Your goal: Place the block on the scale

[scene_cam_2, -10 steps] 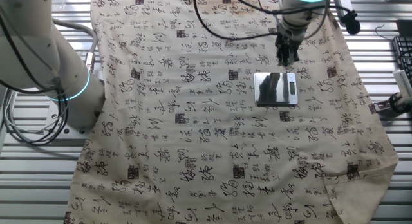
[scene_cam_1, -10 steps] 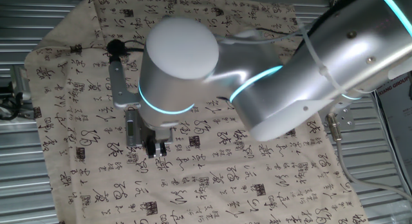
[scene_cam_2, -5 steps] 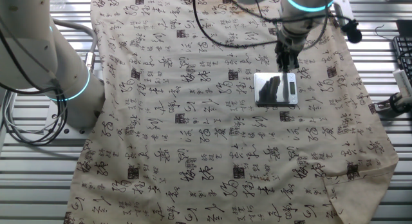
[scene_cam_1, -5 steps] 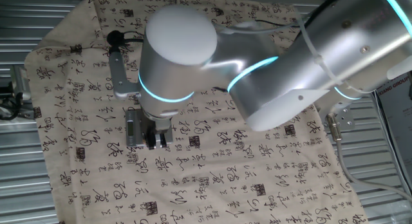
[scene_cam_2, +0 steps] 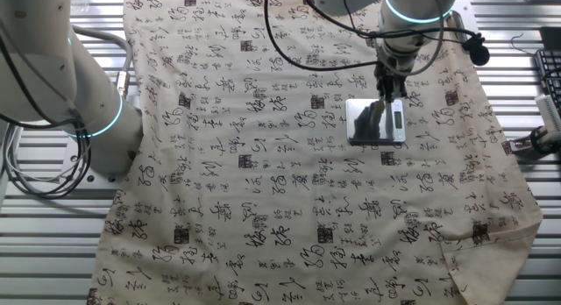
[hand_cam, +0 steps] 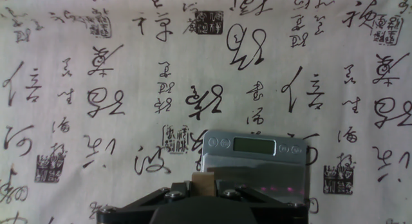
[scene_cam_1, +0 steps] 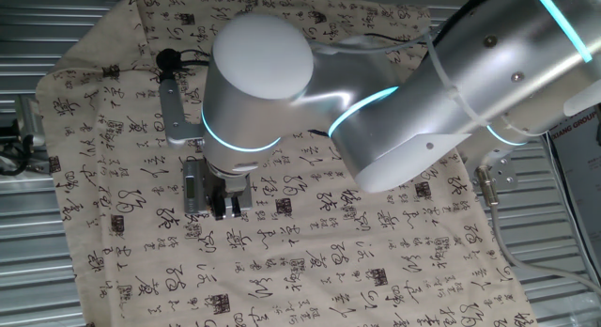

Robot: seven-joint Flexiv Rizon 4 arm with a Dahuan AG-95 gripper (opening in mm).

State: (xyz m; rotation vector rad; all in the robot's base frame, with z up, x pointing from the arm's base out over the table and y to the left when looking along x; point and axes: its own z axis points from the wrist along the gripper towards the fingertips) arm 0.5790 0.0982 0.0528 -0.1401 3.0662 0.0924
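The tan wooden block [hand_cam: 204, 181] is pinched between my gripper's [hand_cam: 204, 187] dark fingers at the bottom of the hand view. The gripper is shut on it. The grey square scale [hand_cam: 257, 165], its display strip on the far edge, lies on the cloth just ahead and to the right of the block. In the other fixed view the gripper [scene_cam_2: 387, 92] hangs over the far edge of the scale [scene_cam_2: 375, 123]. In one fixed view the gripper [scene_cam_1: 223, 208] is right beside the scale [scene_cam_1: 192, 190], which the arm partly hides. The block is too small to see in the fixed views.
A beige cloth [scene_cam_2: 263, 165] printed with black characters and dark square stamps covers the table. The big silver arm [scene_cam_1: 394, 101] fills the upper right of one fixed view. Its base [scene_cam_2: 61, 77] stands at the left of the other, and cables [scene_cam_2: 307, 42] trail over the cloth's far part.
The gripper, still holding the block, has moved only a little towards the scale and hangs over its edge. The scale has not moved.
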